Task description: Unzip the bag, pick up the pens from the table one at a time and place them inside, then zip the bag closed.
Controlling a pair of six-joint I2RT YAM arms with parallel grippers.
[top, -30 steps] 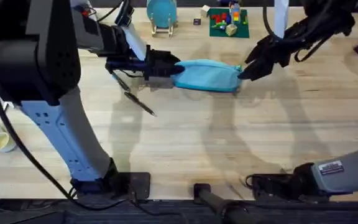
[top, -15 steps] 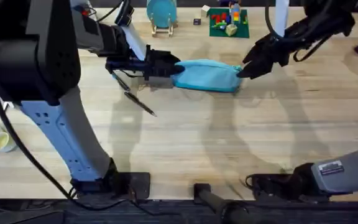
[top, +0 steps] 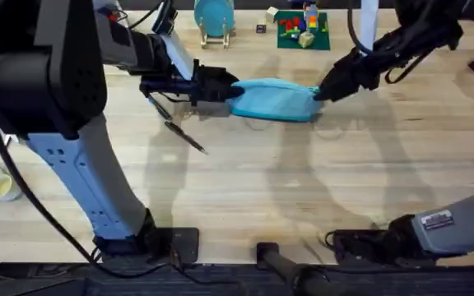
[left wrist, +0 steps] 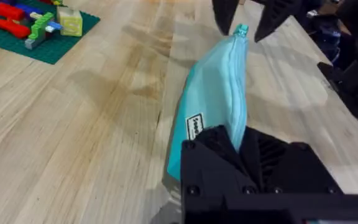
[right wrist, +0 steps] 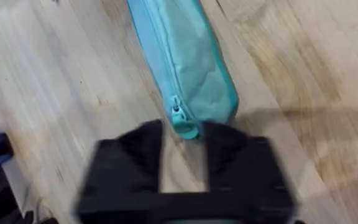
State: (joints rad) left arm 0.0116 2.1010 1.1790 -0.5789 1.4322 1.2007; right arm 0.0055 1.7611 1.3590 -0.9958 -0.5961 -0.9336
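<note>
Pale wooden planks make up the surface (top: 303, 189) I am working over, and the bag (top: 274, 100) lies lengthwise near its far side. Beyond the bag from my bases stand a round blue disc on a wooden stand (top: 214, 18) and a green baseplate of toy bricks (top: 302, 29); both sit clear of the bag. One dark pen (top: 185, 136) lies on the wood nearer the bases than the bag's left end, partly under the left arm, and I can make out a second dark pen (top: 159, 107) close beside it only in part.

The bag is light blue soft fabric, its zipper running shut along the top.

My left gripper (left wrist: 241, 146) pinches the bag's left end, black fingers pressed onto the fabric on both sides. From that wrist I can read a small white label (left wrist: 194, 126) on the bag's side, which the overhead view does not resolve. My right gripper (right wrist: 184, 152) is closing at the bag's other end, the pale zipper pull (right wrist: 179, 118) just between its fingers; whether they touch it I cannot tell. From overhead that pull shows beside the right gripper's fingertips.
</note>
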